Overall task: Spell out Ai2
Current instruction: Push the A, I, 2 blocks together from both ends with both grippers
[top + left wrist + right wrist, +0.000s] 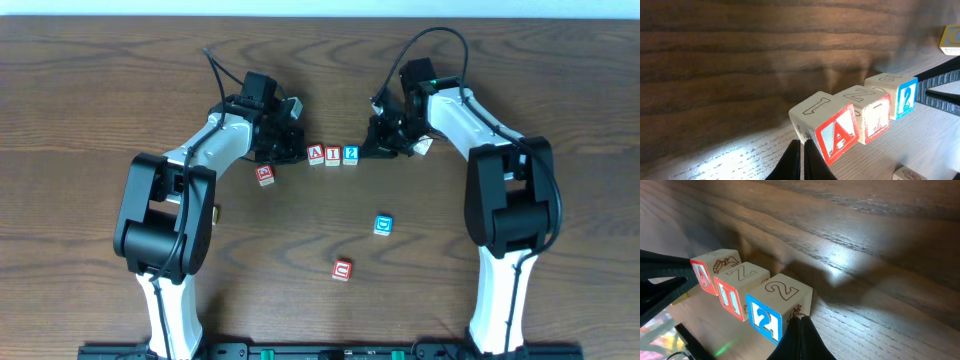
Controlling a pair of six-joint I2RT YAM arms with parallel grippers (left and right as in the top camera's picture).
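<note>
We take the I block (333,155) as our marker. The A block (316,154) sits just off it on its left and the 2 block (351,153) just off it on its right, so the word already reads across the bench (100,80). The step in hand looks to us like squaring up the row. The left pincer (802,155) is pinched narrow with nothing in it, its tip at the A block's outer lower corner. The right pincer (800,330) is likewise pinched narrow and empty, its tip against the outer face of the 2 block. To do this well we press lightly and evenly from both ends toward the I block. We hold the tips low and aim at the middle of each outer face, since a push at a corner would likely twist a block. Then we draw both arms straight outward, the left one steering clear of the loose red block (264,174) lying left of the I block and nearer the robot.
</note>
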